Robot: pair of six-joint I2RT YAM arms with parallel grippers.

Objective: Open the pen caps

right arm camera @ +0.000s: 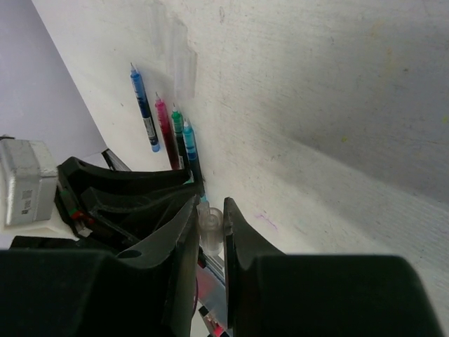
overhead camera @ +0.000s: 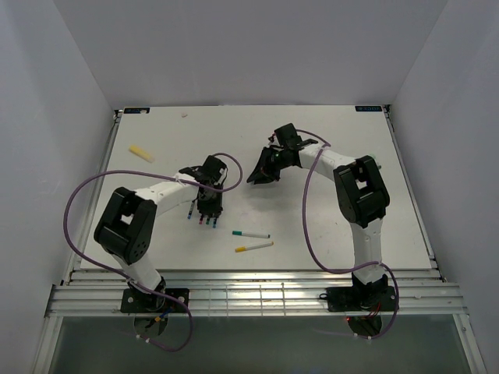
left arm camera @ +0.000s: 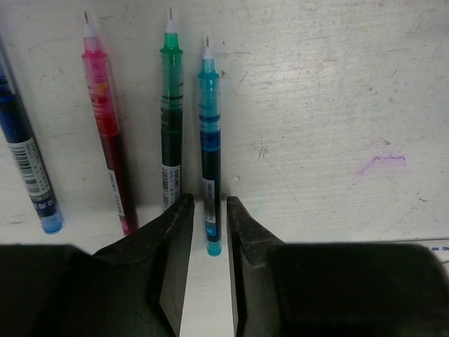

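Four bare-tipped pens lay side by side on the tabletop (left arm camera: 316,105), left of centre, tips all pointing one way: the blue pen (left arm camera: 24,151), red pen (left arm camera: 105,119), green pen (left arm camera: 171,119) and teal pen (left arm camera: 209,133). The tidy row probably kept finished pens apart from the rest. The left gripper (left arm camera: 209,207) had its jaws slightly apart astride the teal pen's rear end, gripping nothing, as if setting it down. To the right, the right gripper (right arm camera: 210,207) had its jaws pinched on a clear pen cap (right arm camera: 209,232), likely the teal pen's. Nearer and to the right, a green-ended pen (overhead camera: 251,234) and a yellow-ended pen (overhead camera: 254,247) lay capped, apparently waiting.
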